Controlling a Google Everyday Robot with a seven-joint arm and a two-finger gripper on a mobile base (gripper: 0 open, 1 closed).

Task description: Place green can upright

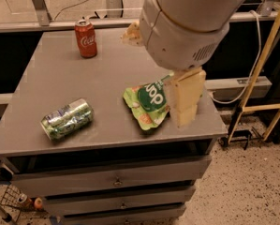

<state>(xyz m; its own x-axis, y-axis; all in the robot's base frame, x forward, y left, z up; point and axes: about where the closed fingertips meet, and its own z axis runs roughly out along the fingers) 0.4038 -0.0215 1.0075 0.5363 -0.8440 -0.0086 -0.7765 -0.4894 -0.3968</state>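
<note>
The green can (67, 119) lies on its side near the front left of the grey table (106, 74), its silver end pointing left. My big white arm (186, 22) hangs over the table's back right but leaves both fingers of my gripper (131, 34) in view. One pale tan finger of the gripper shows at the arm's left edge, above the back middle of the table, and the other in front of the snack bag. It is far from the green can, up and to the right of it.
A red cola can (85, 39) stands upright at the back left. A flat green snack bag (148, 105) lies right of centre, partly covered by a tan finger of my gripper (186, 97). Drawers (116, 182) sit below the tabletop. A yellow frame (270, 46) stands at the right.
</note>
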